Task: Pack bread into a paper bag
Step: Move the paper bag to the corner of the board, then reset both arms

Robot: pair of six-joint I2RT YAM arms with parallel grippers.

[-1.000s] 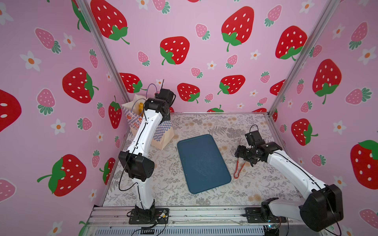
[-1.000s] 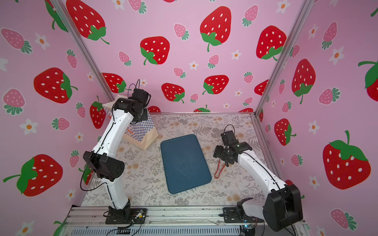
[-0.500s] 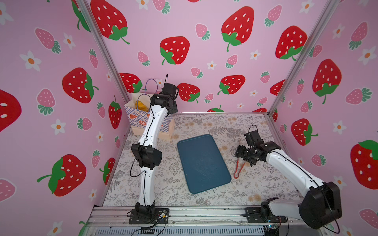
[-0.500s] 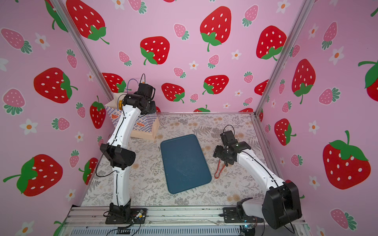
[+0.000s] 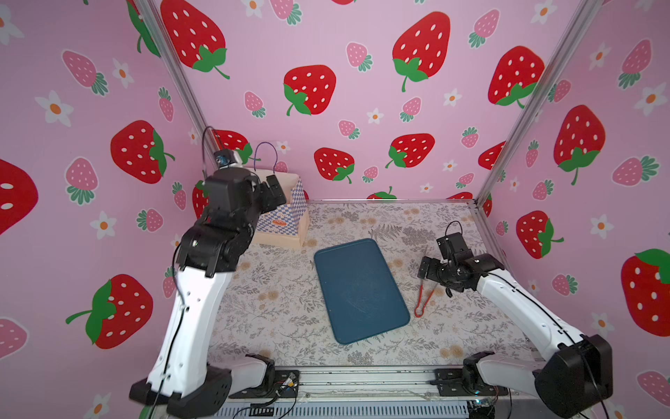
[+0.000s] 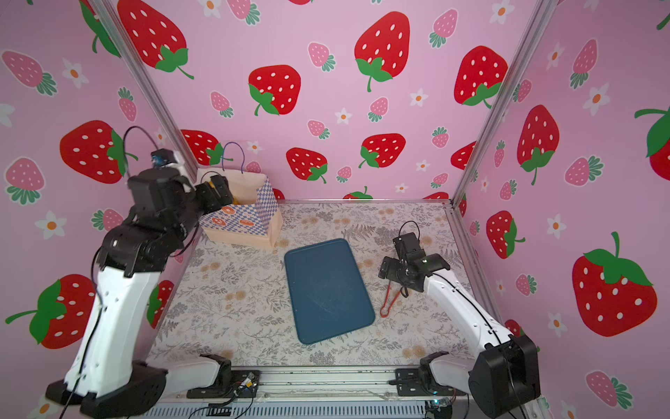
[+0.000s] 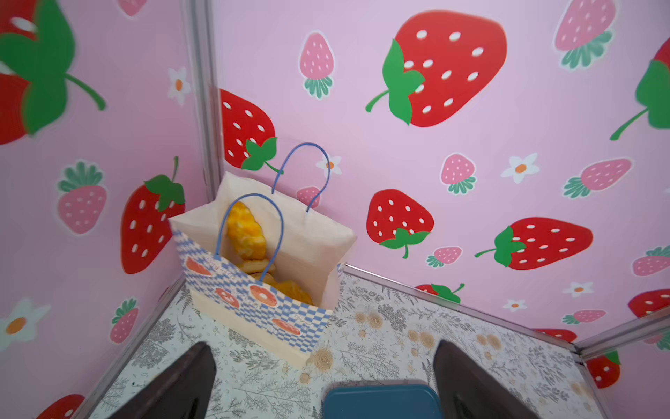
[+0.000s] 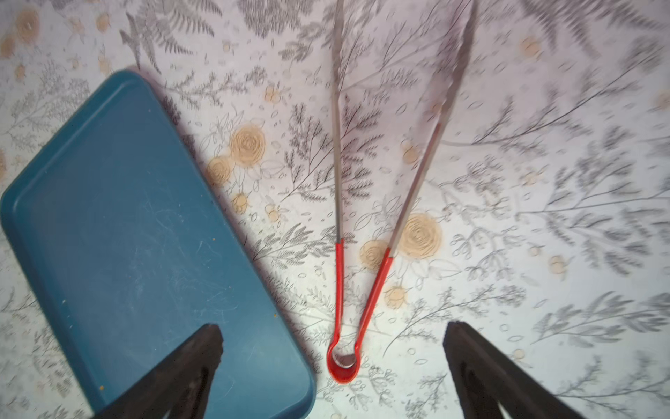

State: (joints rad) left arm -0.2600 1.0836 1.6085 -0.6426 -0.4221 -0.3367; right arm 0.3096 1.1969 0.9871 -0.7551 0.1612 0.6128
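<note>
Left gripper [image 7: 322, 344] jaws spread wide, holding nothing, right gripper [image 8: 333, 325] likewise above red-handled tongs [image 8: 340, 290]; cream paper bag [image 5: 286, 217], blue-white checks, orange donuts, stands upright upper left of centre in both top views, golden bread [image 7: 244, 232] inside.

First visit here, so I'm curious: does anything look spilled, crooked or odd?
Nothing is spilled or damaged. The paper bag stands upright in the back corner, and a yellow croissant inside it stands on end. The dark blue tray lies askew, scratched, with a few crumbs. Red-handled tongs lie beside it, apart.
</note>
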